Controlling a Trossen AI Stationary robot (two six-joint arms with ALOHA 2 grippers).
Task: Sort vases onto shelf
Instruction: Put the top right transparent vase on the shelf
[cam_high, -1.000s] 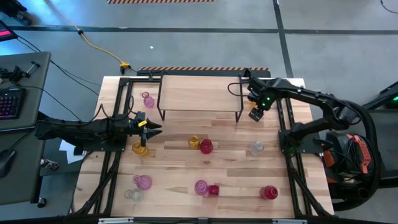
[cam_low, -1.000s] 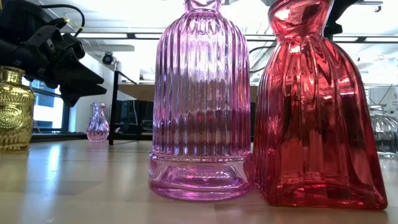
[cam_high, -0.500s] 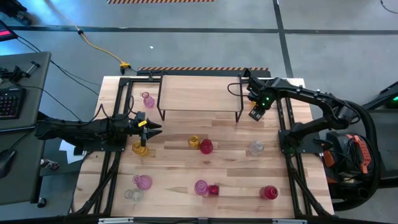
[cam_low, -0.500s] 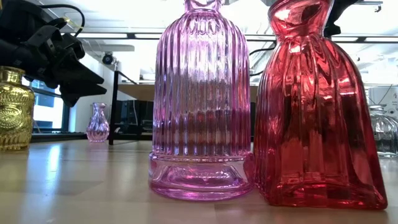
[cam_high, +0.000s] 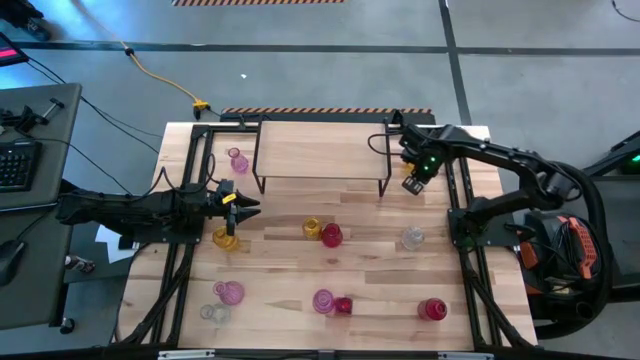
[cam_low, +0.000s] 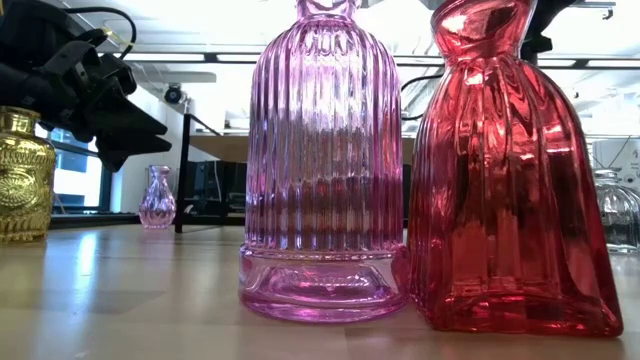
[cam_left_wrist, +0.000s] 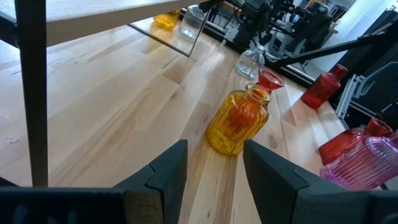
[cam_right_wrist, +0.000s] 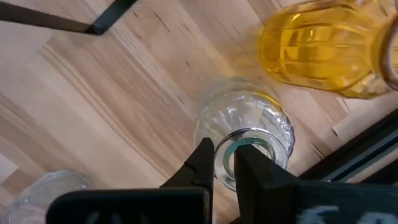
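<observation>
While the right gripper (cam_right_wrist: 225, 163) pinches the rim of a clear vase (cam_right_wrist: 245, 137) at the high view's upper right, that thin hold may slip; the left gripper's (cam_left_wrist: 214, 165) fingers wait open.

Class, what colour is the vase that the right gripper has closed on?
Clear glass vase, with vertical ribs; right wrist view shows it best.

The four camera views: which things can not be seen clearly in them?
- Clear glass vase: in the high view the right gripper covers it; only the right wrist view shows the fingers shut on its rim.
- Light-wood shelf: the low view hides it behind the ribbed pink glass vase.
- Red glass vase: top cut off in the low view.
- Left gripper: holds nothing visible.
</observation>
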